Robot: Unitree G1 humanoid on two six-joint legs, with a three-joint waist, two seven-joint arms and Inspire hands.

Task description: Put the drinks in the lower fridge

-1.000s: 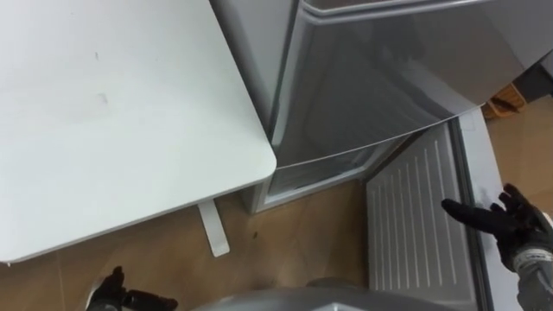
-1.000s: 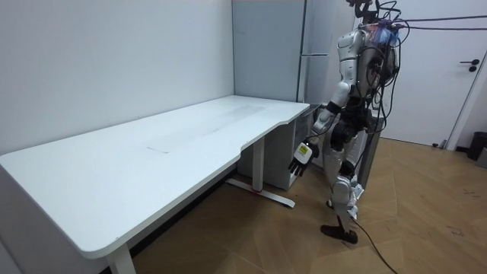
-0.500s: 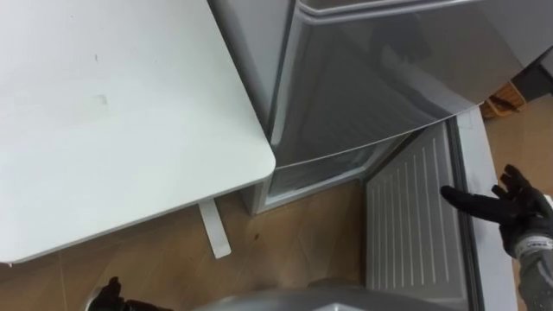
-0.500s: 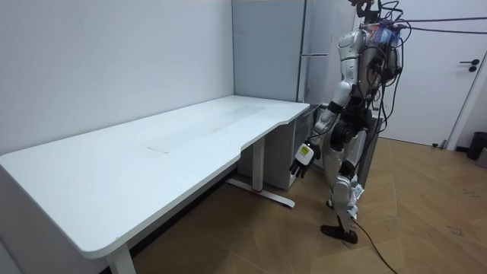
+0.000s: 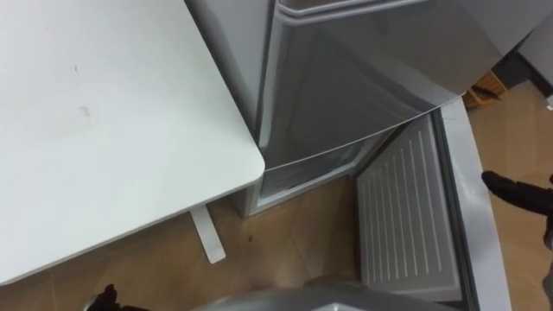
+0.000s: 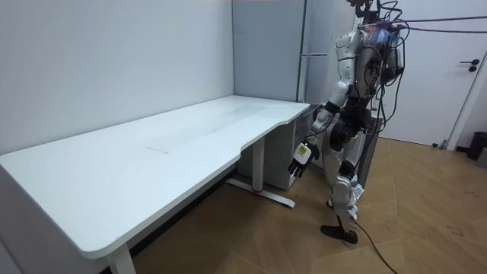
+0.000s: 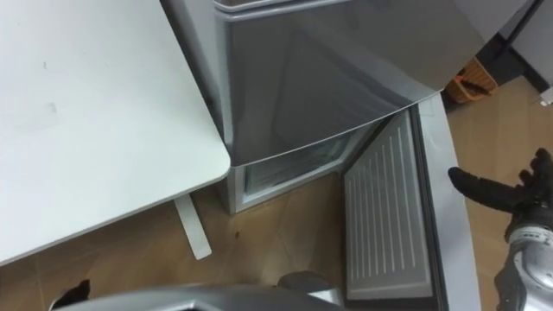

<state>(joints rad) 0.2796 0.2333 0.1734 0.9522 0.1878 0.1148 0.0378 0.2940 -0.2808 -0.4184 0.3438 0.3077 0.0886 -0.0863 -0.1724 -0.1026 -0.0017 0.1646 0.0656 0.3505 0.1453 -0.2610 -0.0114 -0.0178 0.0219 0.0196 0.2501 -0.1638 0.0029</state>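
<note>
**Loading the fridge.** The grey metal fridge's lower compartment [image 5: 311,168] stands open. Its door [image 5: 406,216], lined with ribbed white plastic, is swung out just left of the black-gloved right hand [image 7: 510,197], whose fingers are straight, spread and empty. The left hand [image 6: 299,161] hangs low beside the flat white desk [image 5: 104,130]; it is open. Where the drinks are cannot be told, nor whether anything remains besides closing the lower door.

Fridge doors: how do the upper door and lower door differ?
The upper door is shut and shows its smooth grey face; the lower door is swung open, showing its ribbed white inner lining. Both belong to the same grey fridge beside the table.
</note>
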